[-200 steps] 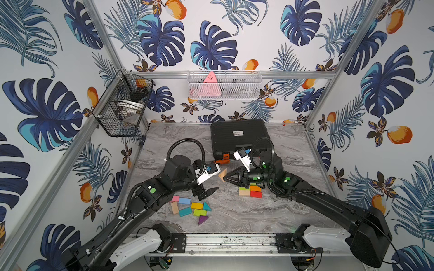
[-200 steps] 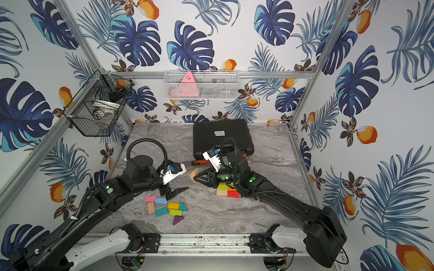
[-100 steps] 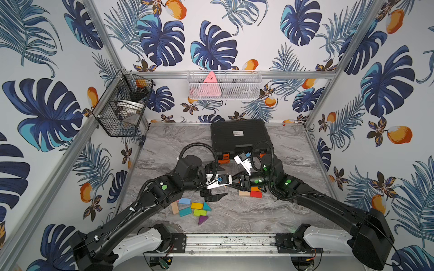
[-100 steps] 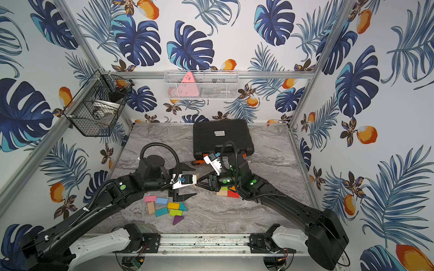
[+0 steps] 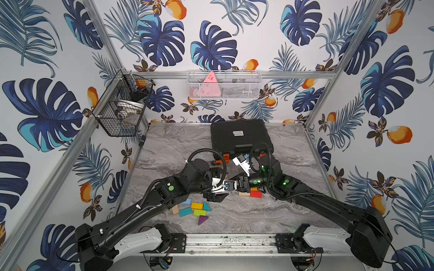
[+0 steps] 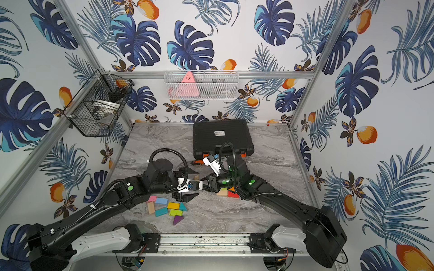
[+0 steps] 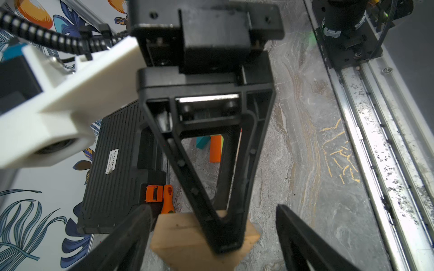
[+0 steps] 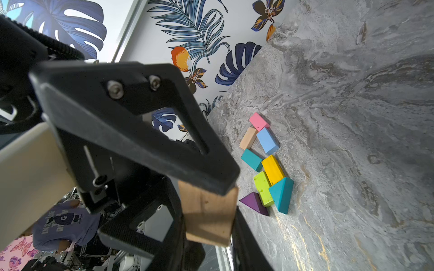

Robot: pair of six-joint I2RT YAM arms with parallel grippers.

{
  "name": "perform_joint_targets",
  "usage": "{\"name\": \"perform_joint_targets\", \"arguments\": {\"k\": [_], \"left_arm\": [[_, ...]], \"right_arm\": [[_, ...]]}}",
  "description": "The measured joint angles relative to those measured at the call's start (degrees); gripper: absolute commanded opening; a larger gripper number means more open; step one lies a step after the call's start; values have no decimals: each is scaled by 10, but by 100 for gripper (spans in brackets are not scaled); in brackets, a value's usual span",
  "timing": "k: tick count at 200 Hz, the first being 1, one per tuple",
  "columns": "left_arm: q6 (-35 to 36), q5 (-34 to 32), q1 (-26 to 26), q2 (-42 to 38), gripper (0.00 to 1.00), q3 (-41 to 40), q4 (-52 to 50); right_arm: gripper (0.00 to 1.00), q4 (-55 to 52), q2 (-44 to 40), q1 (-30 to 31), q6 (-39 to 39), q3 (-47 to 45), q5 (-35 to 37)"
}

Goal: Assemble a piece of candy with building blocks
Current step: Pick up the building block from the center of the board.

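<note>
Candy looks half-built (coloured blocks (image 8: 272, 169) lie clustered); right end effector (image 8: 211, 206) grips a wood block (image 8: 204, 223), left end effector (image 7: 211, 208) open around it.

Light: bright and even, throwing only soft shadows on your marble tabletop (image 5: 234, 215).
Glare: pale sheen along the rail (image 7: 366, 140).
Focus: wooden block (image 8: 209, 211) and white camera mount (image 7: 58, 93) look soft in your wrist views.
Distortion: frame posts (image 5: 104, 37) lean at the edges of both top views.
</note>
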Motion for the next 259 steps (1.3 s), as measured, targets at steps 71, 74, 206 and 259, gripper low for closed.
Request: {"name": "perform_joint_targets", "arguments": {"k": [71,74,206,259], "left_arm": [[7,-58,-15,-2,65,-21,26],[7,-61,-15,-2,65,-22,27],[-15,-111,-28,-73,49,-84,38],[-11,-129,-82,-28,48,-67,-41]], "right_arm": [[24,1,7,0,0,0,-2],[25,1,8,0,1,0,-2],[68,-21,-70,-56,-16,-16,7],[69,-72,-184,-159,-48,-100,111]]}}
